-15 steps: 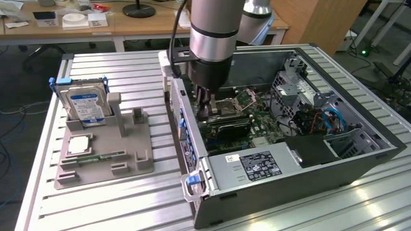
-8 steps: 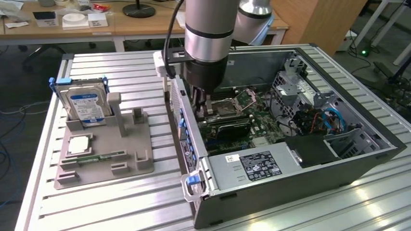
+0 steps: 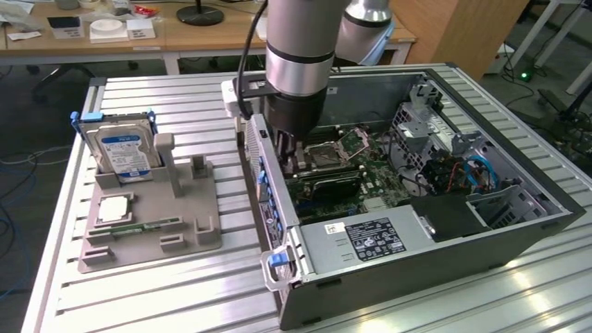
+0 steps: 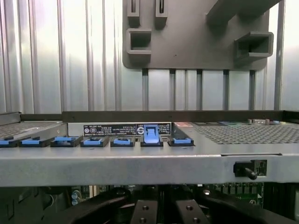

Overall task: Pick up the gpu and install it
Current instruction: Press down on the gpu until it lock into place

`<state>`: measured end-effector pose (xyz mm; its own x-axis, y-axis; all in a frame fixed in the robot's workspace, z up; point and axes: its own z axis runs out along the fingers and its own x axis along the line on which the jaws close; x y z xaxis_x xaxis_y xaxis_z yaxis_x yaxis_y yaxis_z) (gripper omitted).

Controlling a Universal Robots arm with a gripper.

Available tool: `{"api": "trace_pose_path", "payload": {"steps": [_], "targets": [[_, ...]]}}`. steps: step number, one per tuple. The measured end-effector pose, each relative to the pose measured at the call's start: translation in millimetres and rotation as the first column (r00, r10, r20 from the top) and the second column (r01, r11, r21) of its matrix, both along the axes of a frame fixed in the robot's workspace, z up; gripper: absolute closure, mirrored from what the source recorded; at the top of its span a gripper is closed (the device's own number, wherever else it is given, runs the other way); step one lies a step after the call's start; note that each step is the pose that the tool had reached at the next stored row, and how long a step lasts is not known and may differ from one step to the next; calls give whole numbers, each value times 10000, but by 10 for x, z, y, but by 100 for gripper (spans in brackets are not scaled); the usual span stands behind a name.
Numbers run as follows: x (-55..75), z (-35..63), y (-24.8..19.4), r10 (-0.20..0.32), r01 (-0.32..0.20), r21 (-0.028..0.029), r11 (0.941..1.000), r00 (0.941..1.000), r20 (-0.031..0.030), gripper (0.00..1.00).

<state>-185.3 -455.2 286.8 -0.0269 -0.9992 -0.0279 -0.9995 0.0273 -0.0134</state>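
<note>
— Starting nearest the exterior camera, what do you see?

— A slatted metal table [image 3: 166, 298] with an open computer case [image 3: 518, 229] on it. At the case's near end sits the labelled power supply [image 3: 370, 239], with the motherboard [image 3: 356, 177] behind it.

— And the arm?

— It reaches straight down into the case. The gripper [image 3: 288, 154] is low over the motherboard, just beside the case wall on the exterior view's left. In the wrist view its fingers [image 4: 145, 212] are drawn together below a row of blue clips [image 4: 93, 141].

— Where is the gpu?

— A thin dark piece, the gpu [image 3: 294, 165], stands upright to the right of the fingertips in the exterior view. I cannot tell whether it is pinched.

— Farther off?

— The grey holder [image 3: 152, 229] holds a memory stick [image 3: 143, 226], with the hard drive [image 3: 125, 152] upright at its far end. A desk [image 3: 111, 41] stands beyond.
</note>
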Motion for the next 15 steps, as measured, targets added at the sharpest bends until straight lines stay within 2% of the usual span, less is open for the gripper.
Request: {"api": "trace_pose_path", "payload": {"steps": [11, 15], "targets": [[195, -4, 3, 2, -2, 4, 10000, 10000, -7, 89], [306, -4, 3, 4, -4, 13, 10000, 10000, -6, 89]]}}
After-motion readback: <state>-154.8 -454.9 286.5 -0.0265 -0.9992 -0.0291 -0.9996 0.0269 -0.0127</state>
